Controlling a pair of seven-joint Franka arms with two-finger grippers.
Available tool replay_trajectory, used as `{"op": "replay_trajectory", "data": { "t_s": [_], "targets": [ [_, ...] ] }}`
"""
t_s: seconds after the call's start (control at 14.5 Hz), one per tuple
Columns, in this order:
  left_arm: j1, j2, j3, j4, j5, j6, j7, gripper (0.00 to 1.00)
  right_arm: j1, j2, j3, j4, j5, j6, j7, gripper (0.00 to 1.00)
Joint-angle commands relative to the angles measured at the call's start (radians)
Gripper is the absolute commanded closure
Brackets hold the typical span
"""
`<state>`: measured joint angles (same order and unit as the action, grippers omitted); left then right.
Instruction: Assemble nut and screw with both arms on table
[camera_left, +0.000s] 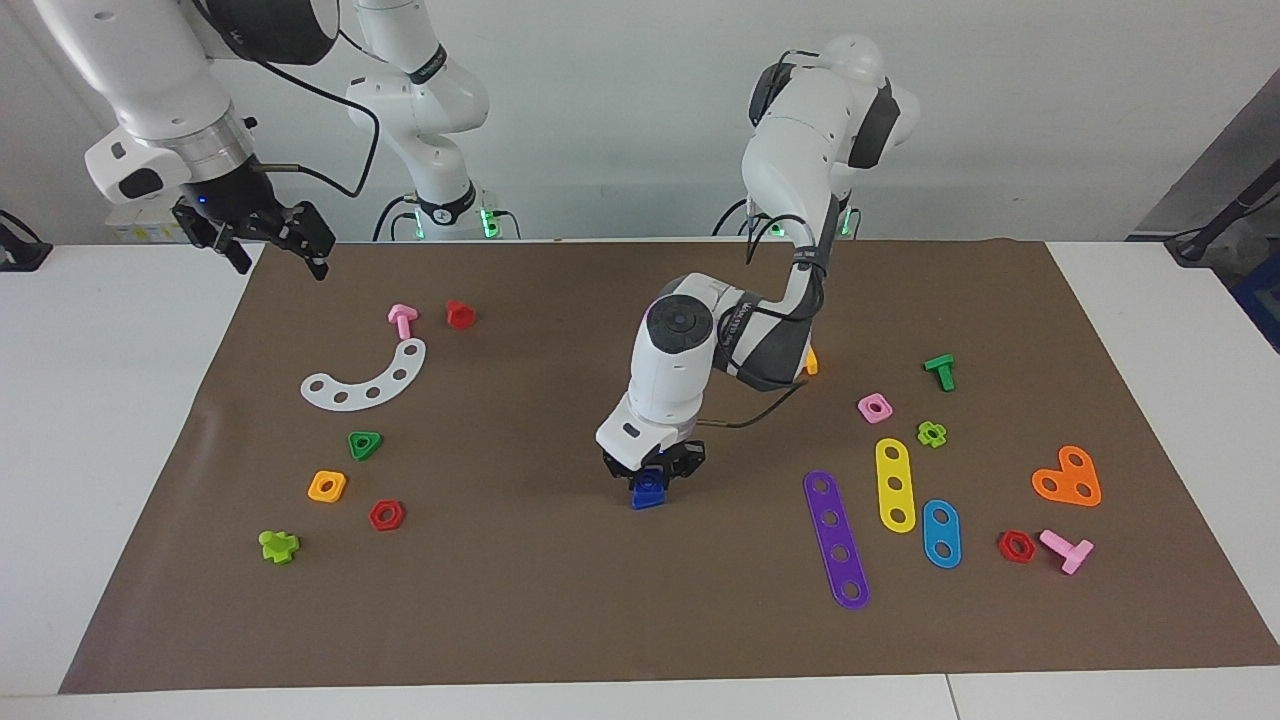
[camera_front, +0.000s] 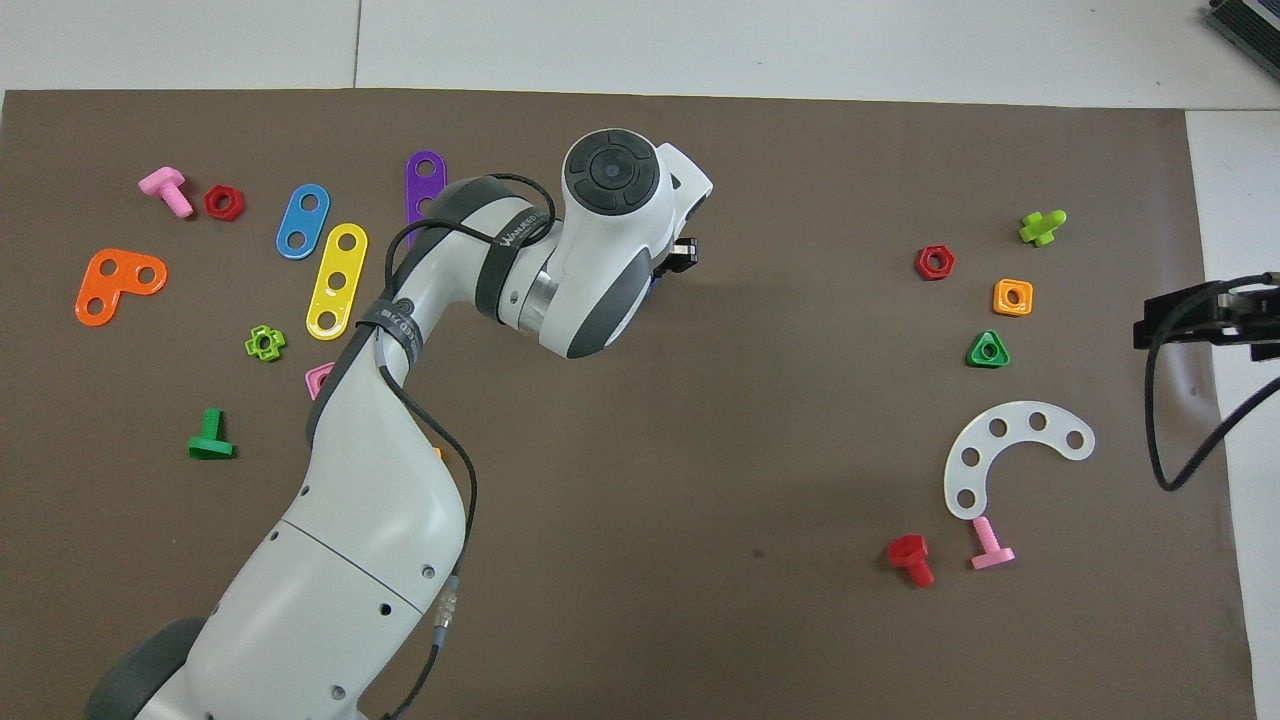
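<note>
Facing view, left gripper (camera_left: 652, 472): low over mid-mat, jaws closed on a blue piece (camera_left: 649, 490) that sits at its fingertips, touching or just off the mat (camera_left: 560, 600).
Facing view, blue piece: a round hole shows on top, so it reads as the nut; whether the screw already sits beneath it cannot be told.
Facing view, right gripper (camera_left: 268, 236): waits raised over the mat's corner at the right arm's end, jaws spread wide and empty.
Facing view, bystanders: a pink nut (camera_left: 875, 407) and purple strip (camera_left: 836, 539) lie toward the left arm's end; a green nut (camera_left: 365, 444) and an orange nut (camera_left: 327, 486) lie toward the right arm's end.
Overhead view, left gripper (camera_front: 676, 255): mostly hidden under the left arm's wrist; only a black finger tip and a sliver of blue show beside it.
Overhead view, right gripper (camera_front: 1205, 318): only its dark body shows at the table edge, over the white table (camera_front: 1240, 180).
Overhead view, screw: not visible as a separate part.
Step in hand: judged as the left arm setting the nut down at mid-mat.
Next move: likely calls for the left jaws to open, leave the nut on the mat and back off.
</note>
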<state>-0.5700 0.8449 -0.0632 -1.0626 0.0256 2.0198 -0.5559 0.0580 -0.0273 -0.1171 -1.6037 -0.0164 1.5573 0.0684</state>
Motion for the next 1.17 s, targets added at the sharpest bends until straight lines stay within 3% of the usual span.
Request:
{"op": "replay_trajectory", "data": {
  "t_s": [0.0, 0.48, 0.83, 1.1],
  "targets": [
    [-0.017, 0.029, 0.019, 0.039, 0.030, 0.002, -0.007, 0.65, -0.004, -0.017, 0.002, -0.019, 0.003, 0.003, 0.004, 0.00],
    [-0.017, 0.029, 0.019, 0.039, 0.031, 0.002, -0.007, 0.19, -0.004, -0.017, 0.002, -0.019, 0.003, 0.004, 0.004, 0.00],
    [-0.005, 0.028, 0.020, 0.044, 0.027, -0.042, -0.006, 0.17, -0.004, -0.017, 0.002, -0.019, 0.003, 0.004, 0.004, 0.00],
    [0.102, -0.084, 0.010, 0.050, -0.051, -0.166, 0.008, 0.17, -0.004, -0.017, 0.002, -0.019, 0.003, 0.004, 0.005, 0.00]
  ]
}}
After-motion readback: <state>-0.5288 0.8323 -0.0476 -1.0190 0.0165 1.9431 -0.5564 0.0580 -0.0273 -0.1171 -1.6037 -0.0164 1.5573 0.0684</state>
